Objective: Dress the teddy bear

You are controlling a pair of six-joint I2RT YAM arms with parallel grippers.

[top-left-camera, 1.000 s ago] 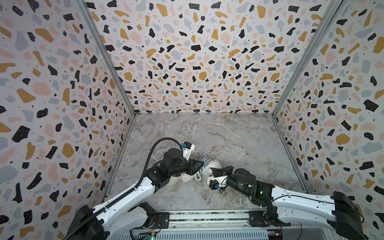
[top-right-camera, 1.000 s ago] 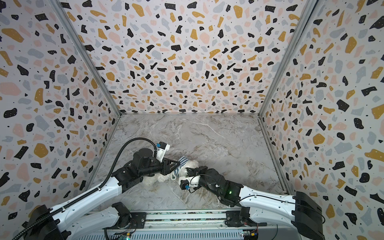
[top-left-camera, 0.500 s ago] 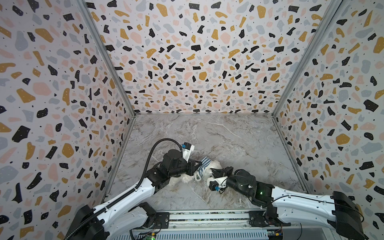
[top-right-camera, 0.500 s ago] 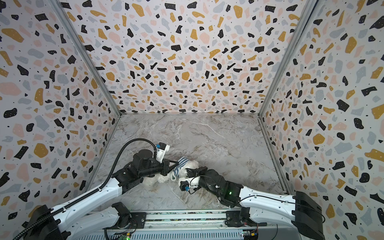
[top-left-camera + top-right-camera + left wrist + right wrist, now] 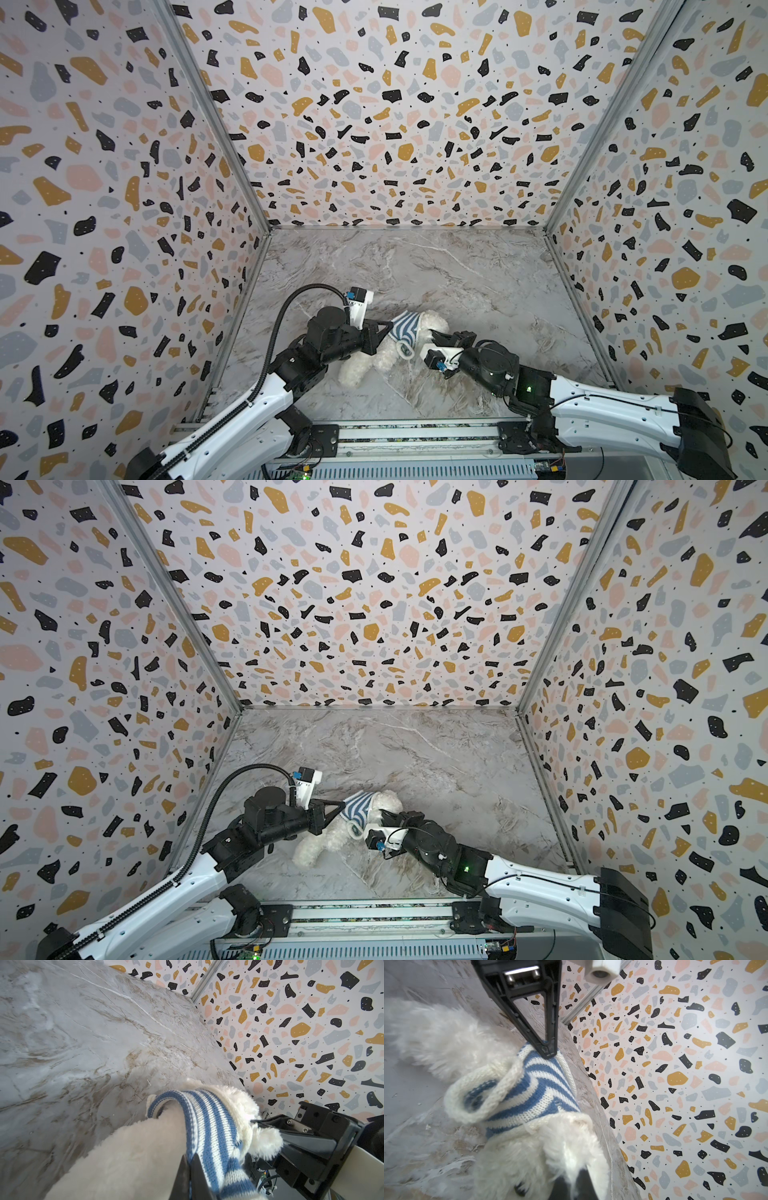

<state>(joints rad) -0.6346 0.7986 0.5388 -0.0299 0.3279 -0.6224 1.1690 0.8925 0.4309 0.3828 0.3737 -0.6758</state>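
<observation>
Marble-patterned desk is being enclosed on three sides by terrazzo-print walls. The teddy bear is being supported on it, lying a short way beyond the metal rail and about midway along that rail. The bear's legs are being pointed toward the rail and its head away from it. A blue-and-white striped shirt is being worn bunched around the upper body, at the end farther from the rail. One slack sleeve is being shown looped open in the right wrist view. The shirt's hem is being pinched by the left gripper, its fingers pressed together on the knit. Fur at the bear's head is being clamped by the right gripper, whose fingers are being squeezed onto it. Both arms are being extended outward from the rail.
</observation>
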